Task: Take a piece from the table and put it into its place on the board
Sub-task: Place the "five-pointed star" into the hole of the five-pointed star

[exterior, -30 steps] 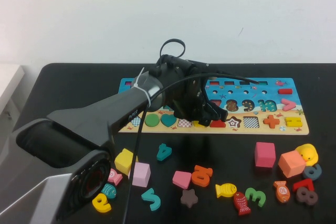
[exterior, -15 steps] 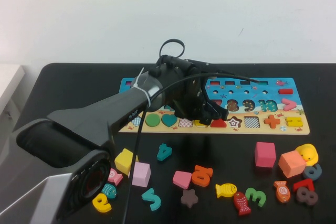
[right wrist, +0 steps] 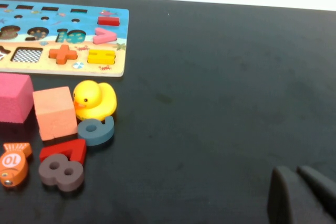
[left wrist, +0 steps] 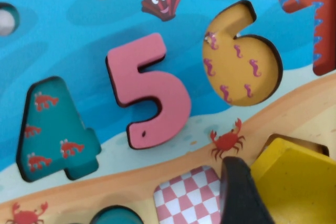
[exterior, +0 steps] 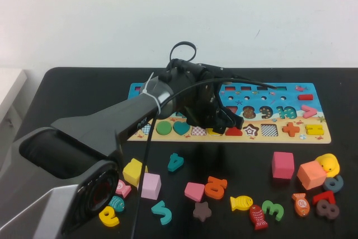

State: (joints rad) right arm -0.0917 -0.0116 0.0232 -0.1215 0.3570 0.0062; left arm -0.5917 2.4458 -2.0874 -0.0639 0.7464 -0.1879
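Observation:
My left gripper (exterior: 221, 125) is low over the board (exterior: 282, 94), at its front row of shape cut-outs. It is shut on the piece, a yellow pentagon (left wrist: 296, 182), which lies tilted in a cut-out beside a red-checked one. One dark finger (left wrist: 240, 195) presses the piece's side; the other finger is out of view. In the high view the arm hides most of the piece. My right gripper (right wrist: 295, 172) is shut and empty, low over the bare black table (right wrist: 220, 77), right of the board (right wrist: 119, 20).
Loose pieces lie on the table in front of the board: a yellow cube (exterior: 133, 171), a pink cube (exterior: 282, 164), an orange cube (exterior: 311, 174), a yellow duck (exterior: 328, 164), a yellow fish (exterior: 241, 202), and several numbers and stars.
Very little. My left gripper stays at the shape row with the yellow piece, and the board has slid a touch to the right. The right arm has not moved.

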